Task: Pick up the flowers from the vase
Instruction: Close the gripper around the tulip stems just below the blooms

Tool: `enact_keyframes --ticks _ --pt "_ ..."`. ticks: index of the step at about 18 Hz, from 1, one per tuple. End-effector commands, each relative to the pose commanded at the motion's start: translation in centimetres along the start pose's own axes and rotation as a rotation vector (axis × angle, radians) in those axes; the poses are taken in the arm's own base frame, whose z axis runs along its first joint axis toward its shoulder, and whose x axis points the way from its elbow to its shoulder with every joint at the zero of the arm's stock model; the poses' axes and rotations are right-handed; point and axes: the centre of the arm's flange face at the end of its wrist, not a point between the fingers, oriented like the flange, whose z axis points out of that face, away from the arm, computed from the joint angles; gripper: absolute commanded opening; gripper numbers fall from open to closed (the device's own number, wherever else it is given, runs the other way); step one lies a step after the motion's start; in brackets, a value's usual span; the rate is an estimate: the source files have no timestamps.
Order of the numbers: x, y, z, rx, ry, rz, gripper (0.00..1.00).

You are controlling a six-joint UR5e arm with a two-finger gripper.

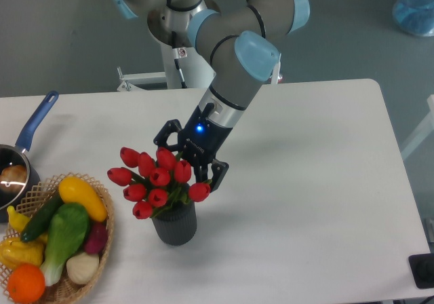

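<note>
At the far left edge of a white bench (319,182), a metal saucepan (10,172) with a blue handle (37,119) shows only in part; the handle points up and to the right. Just in front of it, at the lower left corner, sits a wicker basket (102,239) filled with colourful produce: a yellow squash (81,197), a dark green cucumber (42,216), a pale green leafy vegetable (64,239), a white bulb (83,267) and an orange (26,283).

To the right of the basket, near the middle of the bench, stands the vase (175,224), small, dark grey and ribbed. The flowers (156,176), a bunch of red tulip buds with green leaves, stand in its mouth and spread wider than the vase, leaning a little to the left.

Directly behind and above the bunch is the gripper (192,156), black, with a small blue light glowing above it. Its fingers (218,175) reach down at the back and right side of the buds, one beside the rightmost bud. The blooms hide much of them, but they stand apart and do not grip the stems.

The grey arm (234,87) with pale blue joint caps rises from the gripper up and to the right, then bends back toward its base at the top centre.
</note>
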Motion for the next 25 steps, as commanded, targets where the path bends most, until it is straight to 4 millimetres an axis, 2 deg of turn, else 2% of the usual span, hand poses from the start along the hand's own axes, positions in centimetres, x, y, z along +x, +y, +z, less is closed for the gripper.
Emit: enact_keyframes --ticks 1,3,10,12,20,25 --pt "0.0 0.0 0.0 0.003 0.0 0.001 1.0" --pt "0.0 -0.1 0.0 0.005 0.0 -0.001 0.89" --pt "-0.1 0.0 0.3 0.004 0.004 -0.003 0.28" --pt "-0.2 0.1 0.0 0.007 0.001 -0.005 0.15" --pt "-0.7 -0.2 -1.9 0.056 -0.014 -0.019 0.14" --pt "-1.0 -1.1 -5.4 0.148 -0.038 -0.043 0.14"
